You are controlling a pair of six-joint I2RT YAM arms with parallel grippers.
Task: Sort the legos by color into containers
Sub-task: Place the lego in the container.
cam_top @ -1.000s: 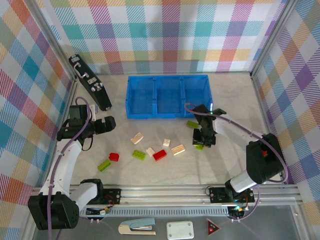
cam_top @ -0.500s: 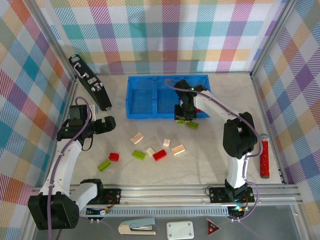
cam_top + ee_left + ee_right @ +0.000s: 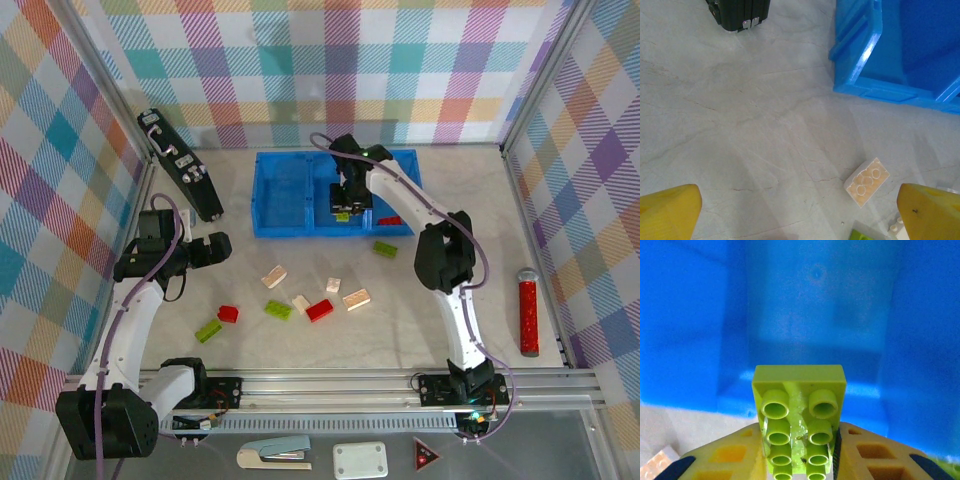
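Observation:
My right gripper is shut on a lime green lego and holds it over the middle compartment of the blue containers tray. In the right wrist view the brick sits studs toward the camera between the yellow fingers, blue tray walls behind. One red lego lies in the right compartment. My left gripper hovers open left of the tray; its fingertips frame bare table, with a cream lego nearby. Red, green and cream legos lie scattered on the table.
A black device leans at the back left. A red cylinder lies at the far right. Another green brick rests just in front of the tray. A stapler and white box sit below the rail.
My right arm has carried the green brick from the table at the right up and back over the tray's middle compartment. The left arm has stayed still.

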